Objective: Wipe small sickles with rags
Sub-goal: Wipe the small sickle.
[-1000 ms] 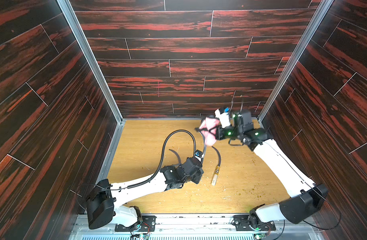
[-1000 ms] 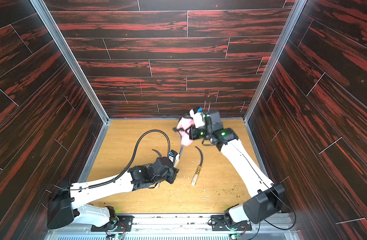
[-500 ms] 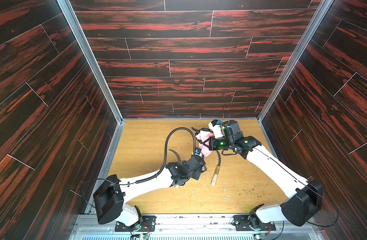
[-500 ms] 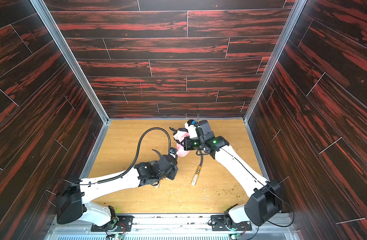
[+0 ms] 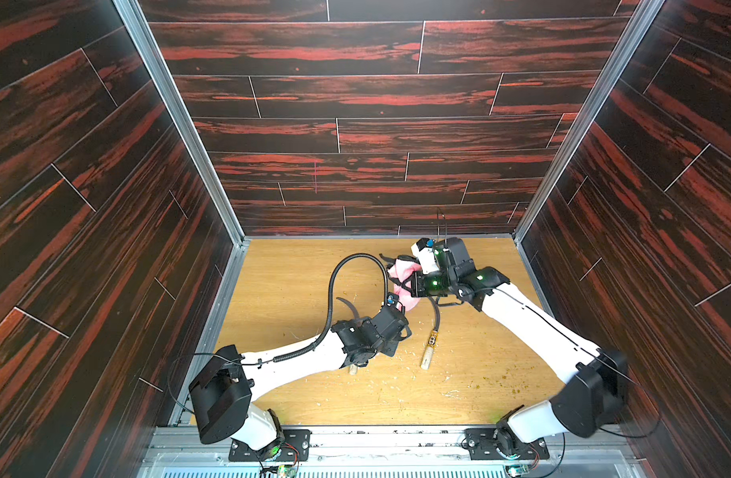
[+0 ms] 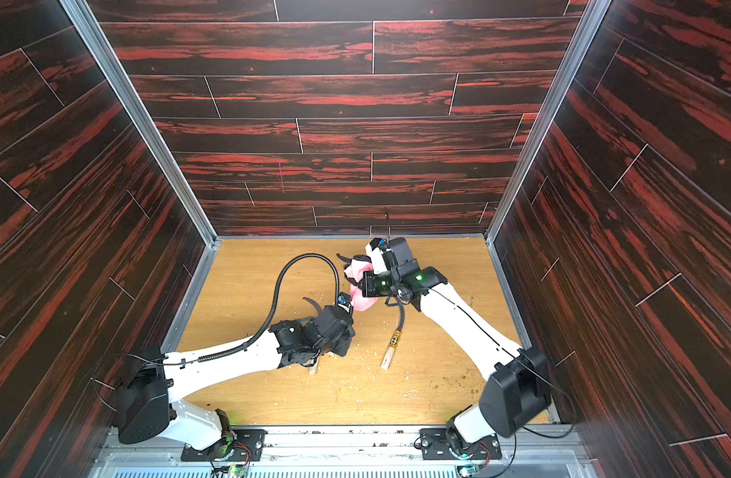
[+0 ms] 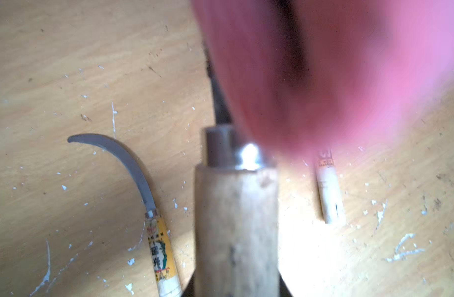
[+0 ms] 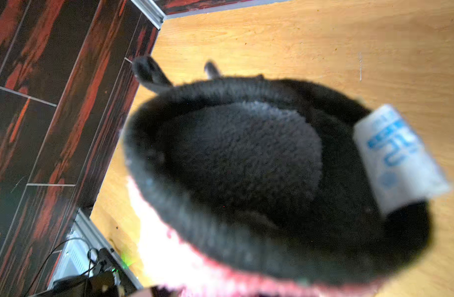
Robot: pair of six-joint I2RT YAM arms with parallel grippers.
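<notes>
My left gripper (image 5: 395, 311) is shut on the pale wooden handle (image 7: 236, 218) of a small sickle, low over the middle of the table. The blade (image 7: 218, 97) rises from a metal collar and disappears into the pink rag (image 5: 403, 273) (image 6: 357, 271). My right gripper (image 5: 412, 285) is shut on that rag and holds it bunched against the blade. In the right wrist view the rag's dark fluffy side (image 8: 246, 167) fills the frame, with a white tag (image 8: 398, 156) at one edge.
Two more small sickles lie on the wooden table (image 5: 297, 281). One with a yellow label (image 7: 159, 246) shows its blade (image 5: 349, 306) beside my left wrist. The other (image 5: 432, 335) lies to the right of my left gripper. Pale chips litter the table. Dark walls enclose three sides.
My right gripper has brought the rag down and leftward from the back onto the held sickle's blade. My left arm has shifted slightly, still holding the handle.
</notes>
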